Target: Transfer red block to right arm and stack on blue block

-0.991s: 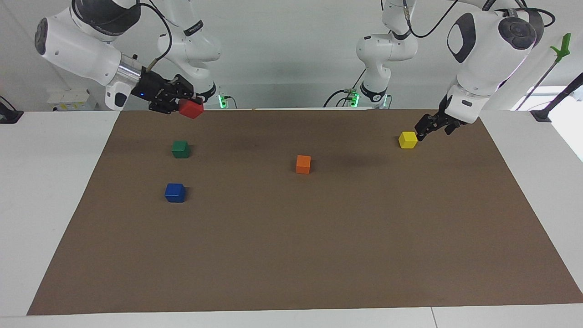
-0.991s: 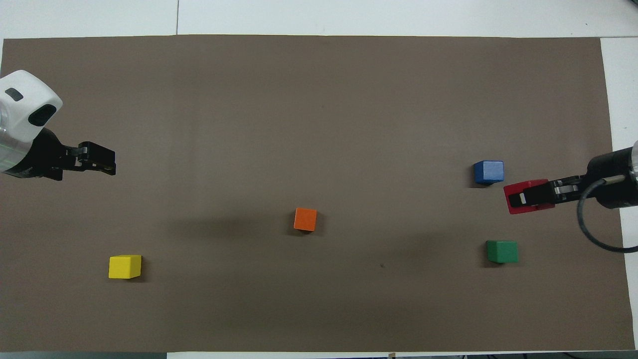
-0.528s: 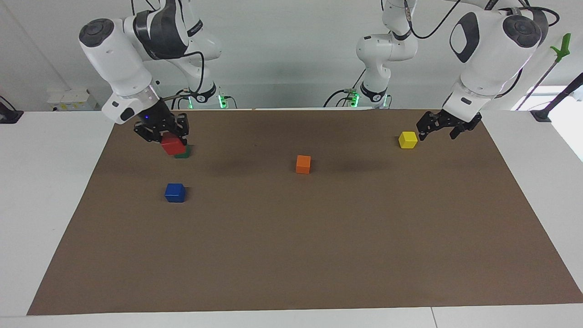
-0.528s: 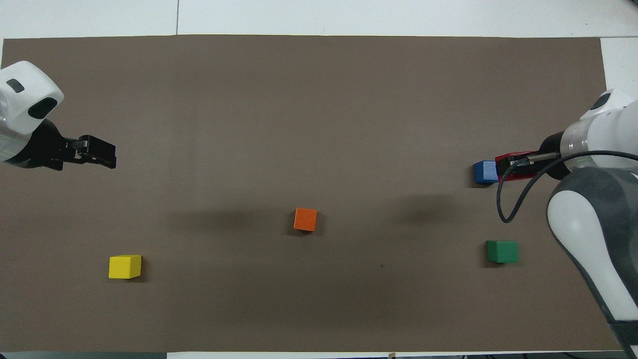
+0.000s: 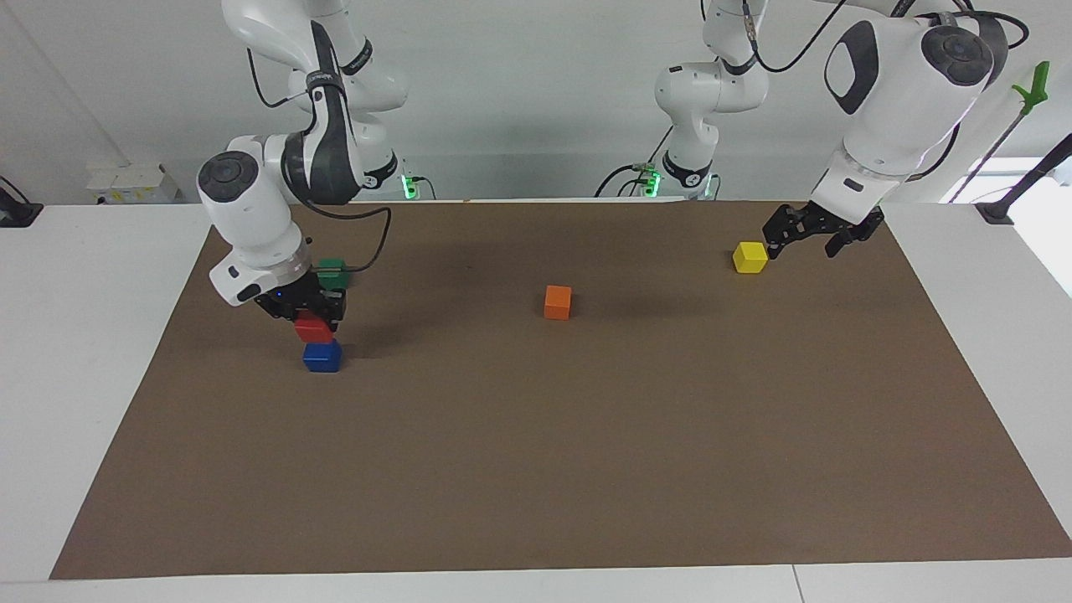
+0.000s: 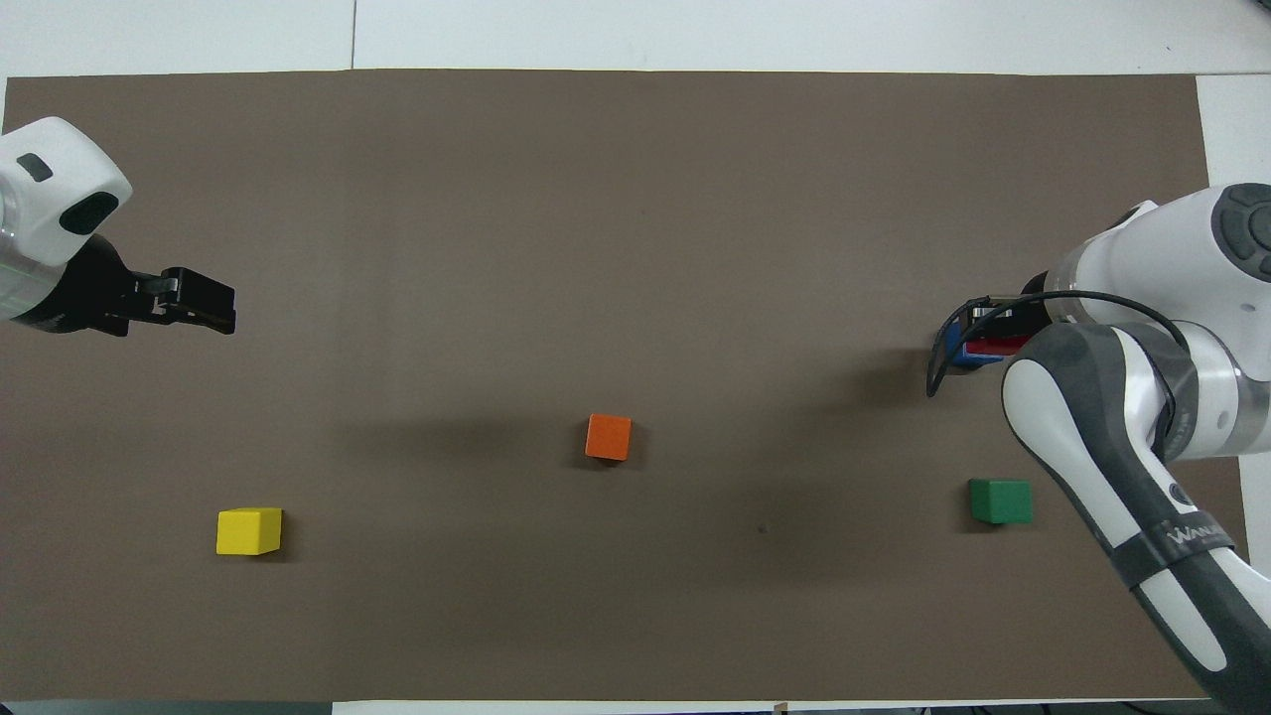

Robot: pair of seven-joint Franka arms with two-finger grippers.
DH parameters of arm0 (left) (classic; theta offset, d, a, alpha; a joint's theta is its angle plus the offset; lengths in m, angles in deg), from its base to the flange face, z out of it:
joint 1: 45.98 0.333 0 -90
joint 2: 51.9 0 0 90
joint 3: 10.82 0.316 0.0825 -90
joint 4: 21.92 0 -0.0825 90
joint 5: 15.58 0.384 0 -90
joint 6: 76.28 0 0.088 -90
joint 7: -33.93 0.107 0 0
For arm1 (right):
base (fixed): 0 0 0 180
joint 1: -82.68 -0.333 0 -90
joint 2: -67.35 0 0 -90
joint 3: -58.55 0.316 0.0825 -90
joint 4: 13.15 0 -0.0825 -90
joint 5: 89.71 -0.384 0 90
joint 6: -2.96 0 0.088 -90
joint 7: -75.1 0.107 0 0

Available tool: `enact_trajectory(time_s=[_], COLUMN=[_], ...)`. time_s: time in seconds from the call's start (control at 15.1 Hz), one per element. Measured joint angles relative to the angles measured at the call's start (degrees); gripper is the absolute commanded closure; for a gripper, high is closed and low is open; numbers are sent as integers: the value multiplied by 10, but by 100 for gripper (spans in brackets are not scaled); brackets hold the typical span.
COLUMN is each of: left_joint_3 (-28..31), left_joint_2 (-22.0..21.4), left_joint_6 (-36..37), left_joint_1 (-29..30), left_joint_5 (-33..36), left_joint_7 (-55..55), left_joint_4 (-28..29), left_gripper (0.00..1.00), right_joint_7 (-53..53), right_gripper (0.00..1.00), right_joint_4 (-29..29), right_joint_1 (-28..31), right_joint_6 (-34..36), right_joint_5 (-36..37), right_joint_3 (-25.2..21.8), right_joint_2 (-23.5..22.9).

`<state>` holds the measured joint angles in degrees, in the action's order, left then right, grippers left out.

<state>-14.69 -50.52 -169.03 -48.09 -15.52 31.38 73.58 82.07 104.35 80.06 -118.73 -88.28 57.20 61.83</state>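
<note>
My right gripper (image 5: pixel 313 325) is shut on the red block (image 5: pixel 312 328) and holds it straight over the blue block (image 5: pixel 322 358). The red block's underside is at or just above the blue block's top; I cannot tell whether they touch. In the overhead view the right arm covers most of the pair: only an edge of the red block (image 6: pixel 993 347) and a sliver of the blue block (image 6: pixel 954 342) show. My left gripper (image 5: pixel 800 240) waits open and empty over the mat beside the yellow block (image 5: pixel 749 257); it also shows in the overhead view (image 6: pixel 211 308).
A green block (image 5: pixel 332 272) sits nearer to the robots than the blue block, partly hidden by the right arm. An orange block (image 5: pixel 558 301) lies at the middle of the brown mat (image 5: pixel 586 469). The yellow block (image 6: pixel 248 530) is toward the left arm's end.
My right gripper has come down from higher up and moved a little sideways, carrying the red block until it is over the blue block. The left gripper has barely moved.
</note>
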Motion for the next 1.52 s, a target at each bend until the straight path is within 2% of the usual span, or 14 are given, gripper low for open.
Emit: enact_trajectory(time_s=[0.4, 0.86, 1.06, 1.12, 1.19, 1.25, 1.39, 1.45, 1.52], left_joint_3=[-1, -8, -8, -8, -8, -7, -5, -4, -3], left_joint_2=[-1, -2, -6, -11, -16, -20, -26, -27, -27], left_joint_6=[0, 3, 3, 3, 3, 4, 5, 5, 5], left_joint_1=[0, -2, -3, -3, -3, -3, -3, -2, -2], left_joint_5=[0, 0, 0, 0, 0, 0, 0, 0, 0], left_joint_7=[0, 0, 0, 0, 0, 0, 0, 0, 0], left_joint_4=[-7, -7, -8, -8, -8, -8, -8, -8, -8], left_gripper=[0, 0, 0, 0, 0, 0, 0, 0, 0], right_joint_7=[4, 4, 6, 11, 17, 24, 38, 40, 41], right_gripper=[100, 100, 100, 97, 67, 27, 13, 0, 0], right_joint_4=[59, 65, 78, 82, 85, 87, 88, 89, 89], right_joint_1=[7, 17, 21, 23, 24, 24, 24, 24, 24], right_joint_6=[-77, -80, -124, -132, -136, -137, -137, -137, -137], right_joint_5=[0, 0, 0, 0, 0, 0, 0, 0, 0], right_joint_3=[-1, -2, -2, -2, -2, -2, -2, -2, -2], right_joint_2=[-5, -4, -3, -1, 0, 1, 2, 2, 2])
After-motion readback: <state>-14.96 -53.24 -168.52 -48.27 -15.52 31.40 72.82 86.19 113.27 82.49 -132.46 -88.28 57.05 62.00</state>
